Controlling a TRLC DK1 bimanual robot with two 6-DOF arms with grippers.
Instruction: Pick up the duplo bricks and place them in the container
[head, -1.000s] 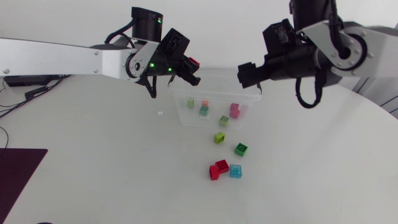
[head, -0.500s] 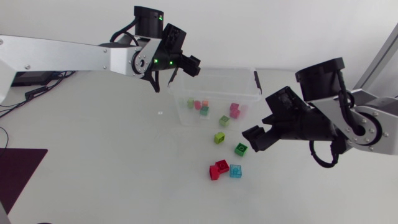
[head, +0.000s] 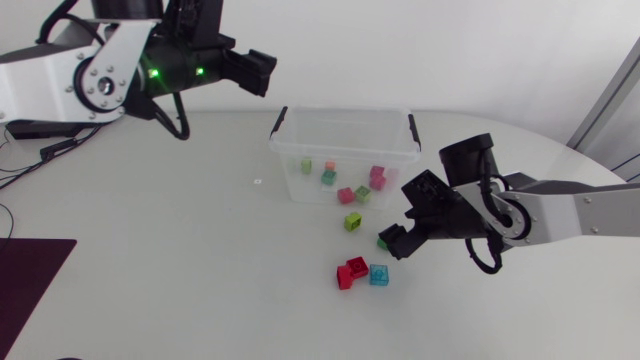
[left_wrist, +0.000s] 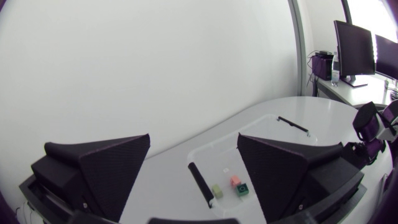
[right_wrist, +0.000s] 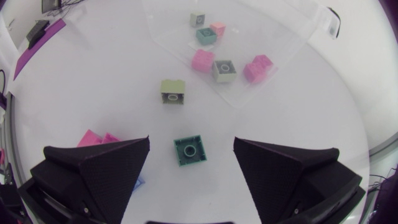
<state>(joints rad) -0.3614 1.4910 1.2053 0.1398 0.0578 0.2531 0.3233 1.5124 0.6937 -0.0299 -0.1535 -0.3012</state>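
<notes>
Duplo bricks (right_wrist: 203, 61) are split between the clear container (head: 340, 114) and the white counter (head: 150, 250). Seven lie on the container's floor: a pale green brick (head: 307, 166), a salmon brick (head: 330, 165) and a teal brick (head: 328, 177) close together toward one end, two touching magenta bricks (head: 377, 177) toward the other, and a pink brick (head: 346, 195) touching an olive brick (head: 362, 194) against the near wall. The container stands open, with a black handle (head: 279, 122) at each short end. Just outside the near wall a lime brick (head: 352, 222) sits alone on the counter. Nearer the front edge two red bricks (head: 351, 272) touch each other, with a blue brick (head: 379, 275) just beside them. The right arm comes in low from the side, and its right tool (head: 393, 240) hangs over a dark green brick (right_wrist: 189, 150), which it partly hides from above. From the wrist the brick shows flat on the counter, hollow underside up, between the broad fingers (right_wrist: 99, 174). They are spread wide and touch neither side of it, so the tool grips nothing. The left arm is raised at the far left, its left tool (head: 255, 72) well apart from the container and pointing toward that end. Its fingers (left_wrist: 106, 168) also stand wide apart and hold nothing — between them its camera looks along the container. A dark mat (head: 30, 280) lies at the counter's left edge.
</notes>
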